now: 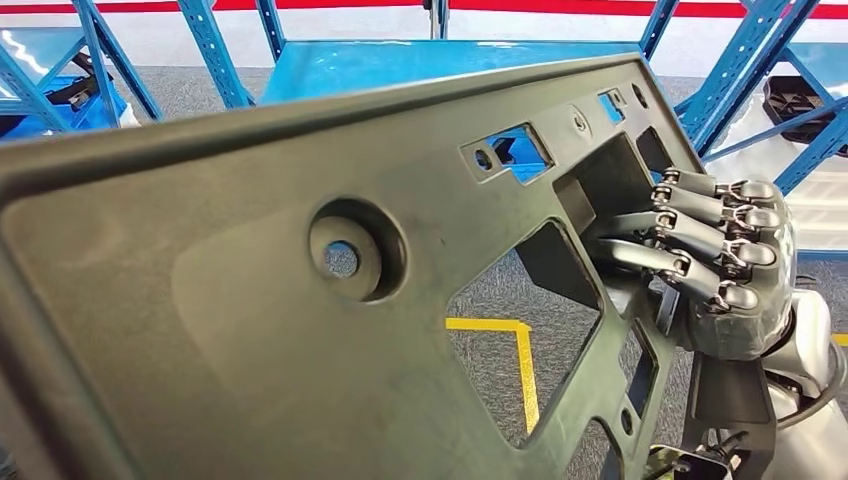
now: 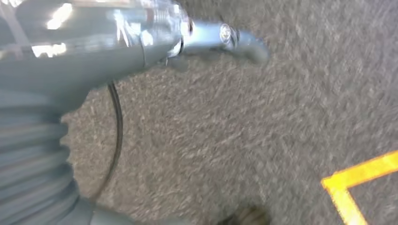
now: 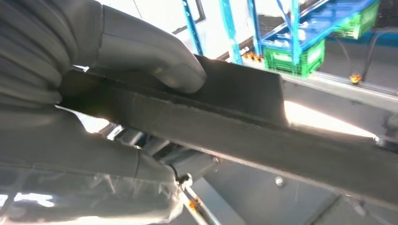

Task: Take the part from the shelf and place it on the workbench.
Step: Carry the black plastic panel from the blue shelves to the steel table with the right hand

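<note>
The part (image 1: 250, 330) is gripped at its right end by the right robot hand (image 1: 715, 255); its long axis is extended toward the frame's left. The left robot hand's (image 2: 225, 40) state cannot be told.

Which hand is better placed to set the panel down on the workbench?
Right. The right hand already grips the black panel by its edge; the left hand hangs over the floor, apparently holding nothing.

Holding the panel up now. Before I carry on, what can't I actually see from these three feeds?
- Workbench: the black panel blocks most of the head view.
- Left hand: motion blur in the left wrist view, fingers unclear; whether it holds anything cannot be told.
- Right hand: thumb presses the panel's edge, but the fingers behind it are hidden in the right wrist view.
- Panel's left end: cut off by the head view's edge.
</note>
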`<action>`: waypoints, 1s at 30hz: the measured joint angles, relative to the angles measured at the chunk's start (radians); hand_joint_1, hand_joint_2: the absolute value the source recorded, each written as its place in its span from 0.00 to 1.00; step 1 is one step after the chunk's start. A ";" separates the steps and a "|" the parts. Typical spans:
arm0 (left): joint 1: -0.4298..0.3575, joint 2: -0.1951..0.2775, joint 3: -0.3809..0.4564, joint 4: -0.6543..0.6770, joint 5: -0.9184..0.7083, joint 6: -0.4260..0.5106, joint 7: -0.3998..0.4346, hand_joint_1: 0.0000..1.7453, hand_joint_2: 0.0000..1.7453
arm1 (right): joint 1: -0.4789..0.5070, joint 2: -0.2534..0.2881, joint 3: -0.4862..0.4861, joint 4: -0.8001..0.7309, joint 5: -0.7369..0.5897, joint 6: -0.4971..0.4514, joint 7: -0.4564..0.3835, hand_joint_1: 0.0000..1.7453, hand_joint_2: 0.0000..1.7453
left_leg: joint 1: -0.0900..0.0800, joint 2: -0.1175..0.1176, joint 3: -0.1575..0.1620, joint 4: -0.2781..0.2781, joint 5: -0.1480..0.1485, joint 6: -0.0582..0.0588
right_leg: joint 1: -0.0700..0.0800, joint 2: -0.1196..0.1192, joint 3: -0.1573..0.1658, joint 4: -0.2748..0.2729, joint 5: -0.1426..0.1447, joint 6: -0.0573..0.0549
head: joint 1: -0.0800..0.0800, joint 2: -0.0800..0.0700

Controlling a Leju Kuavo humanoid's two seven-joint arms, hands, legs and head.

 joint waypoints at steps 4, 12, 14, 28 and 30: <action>0.000 0.001 0.000 0.000 0.000 -0.001 0.000 0.00 1.00 | 0.002 0.003 0.000 0.001 0.000 0.000 0.000 1.00 1.00 | 0.000 -0.001 -0.017 0.173 -0.079 -0.004 | 0.003 0.000 -0.049 0.004 0.037 -0.005 | -0.005 0.000; -0.001 0.002 0.001 0.000 0.000 -0.001 0.000 0.00 1.00 | 0.002 0.005 -0.001 0.002 0.000 -0.002 0.000 1.00 1.00 | -0.004 -0.003 0.171 -0.123 -0.011 0.017 | 0.004 -0.001 -0.096 0.016 0.087 0.031 | -0.005 0.000; -0.002 0.002 0.001 0.000 0.000 -0.001 0.000 0.00 1.00 | 0.002 0.006 -0.002 0.003 0.000 -0.002 0.000 1.00 1.00 | -0.003 0.001 0.154 -0.125 0.007 0.036 | 0.002 0.000 -0.112 0.049 0.044 0.039 | -0.004 0.000; -0.001 0.003 0.003 0.000 0.002 -0.005 -0.002 0.00 1.00 | 0.002 0.011 0.000 0.005 0.009 -0.006 0.002 1.00 1.00 | -0.003 0.004 0.033 -0.107 0.099 0.004 | 0.003 0.005 0.030 -0.003 -0.023 0.019 | 0.003 0.000; 0.000 0.003 0.002 0.000 0.003 -0.008 -0.003 0.00 1.00 | 0.000 0.014 0.001 0.005 0.011 -0.007 0.002 1.00 1.00 | 0.000 0.003 0.011 -0.043 0.036 -0.001 | -0.002 0.002 0.012 -0.004 -0.007 0.005 | -0.001 0.000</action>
